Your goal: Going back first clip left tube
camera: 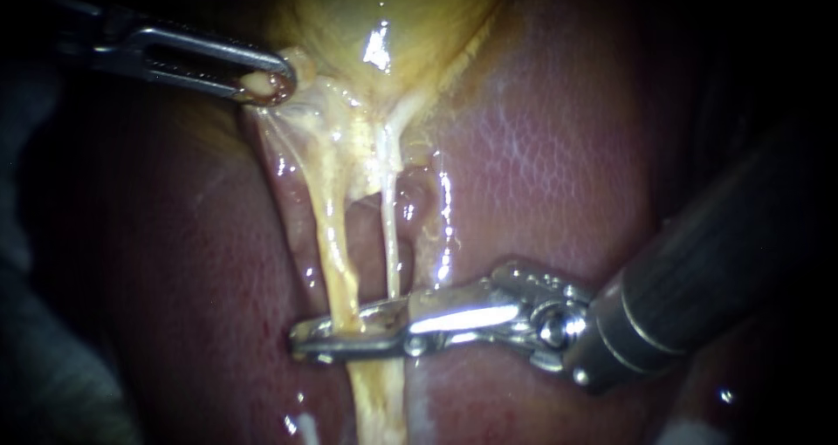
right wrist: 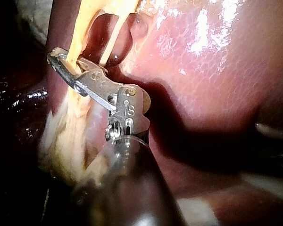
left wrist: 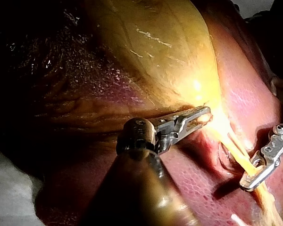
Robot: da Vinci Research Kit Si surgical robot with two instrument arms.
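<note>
The yellow gallbladder (camera: 393, 17) hangs over the dark red liver (camera: 541, 174). Two pale tubes run down from its neck: the thicker left tube (camera: 336, 253) and the thin right tube (camera: 391, 244). My left instrument (camera: 275, 85) comes in from the upper left, its jaws shut on tissue at the gallbladder's neck and holding it up. My right instrument (camera: 305, 340) reaches in from the right, low on the tubes. Its jaws lie across the left tube, one on each side, shut on it. The right wrist view shows the same hold (right wrist: 56, 59). I cannot make out a clip.
Liver surface (left wrist: 198, 188) lies under and around both instruments. Ahead of the left instrument (left wrist: 205, 114), my right instrument (left wrist: 247, 181) crosses the tubes. A pale cloth (left wrist: 9, 188) lies beside the left shaft. Yellow fatty tissue (camera: 380, 401) continues below the right jaws.
</note>
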